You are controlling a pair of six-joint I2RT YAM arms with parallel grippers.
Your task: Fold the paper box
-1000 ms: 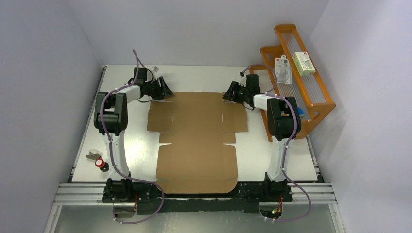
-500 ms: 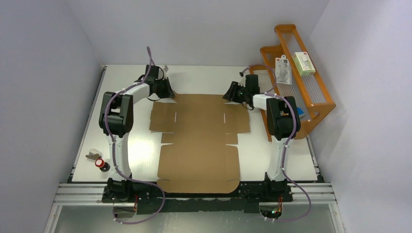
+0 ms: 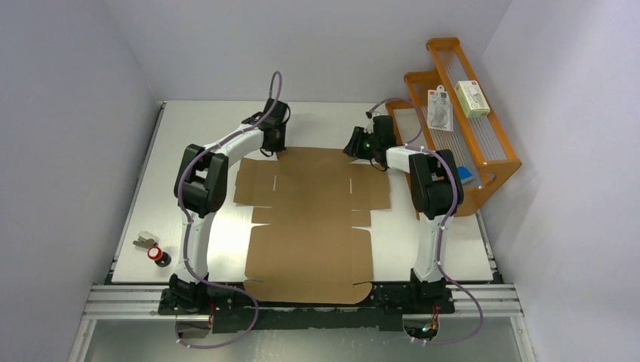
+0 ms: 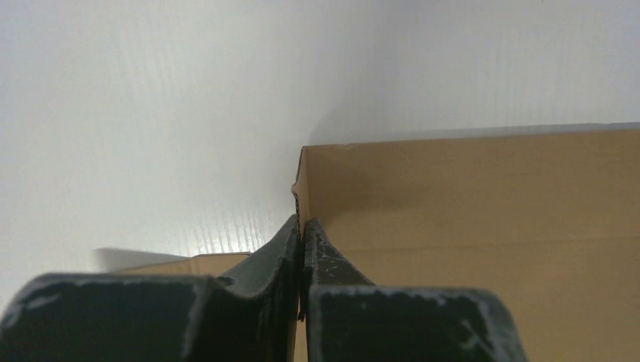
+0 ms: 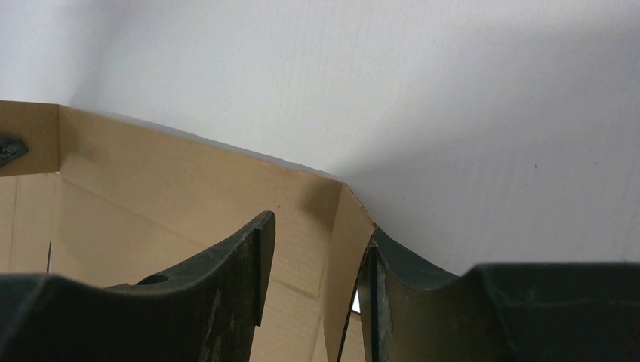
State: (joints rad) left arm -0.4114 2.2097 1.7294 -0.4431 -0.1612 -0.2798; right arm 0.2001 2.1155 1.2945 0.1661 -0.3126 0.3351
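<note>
paper box [image 3: 309, 219]: left jaws pinch its far edge; right jaws open astride corner; package labels [image 3: 472, 98] unreadable.

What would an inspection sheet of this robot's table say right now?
Surface: white table, nothing spilled seen.
Job's things: flat brown die-cut cardboard sheet, lying mostly flat, unfolded.
Clutter: small red-capped object near the left edge; blue item beside the orange wooden rack.
Grippers: left gripper shut on the sheet's far-left edge; right gripper open, straddling its far-right flap.
Cables: purple cables looped along both arms.
Surroundings: pale walls; the rack holds white packages.
</note>
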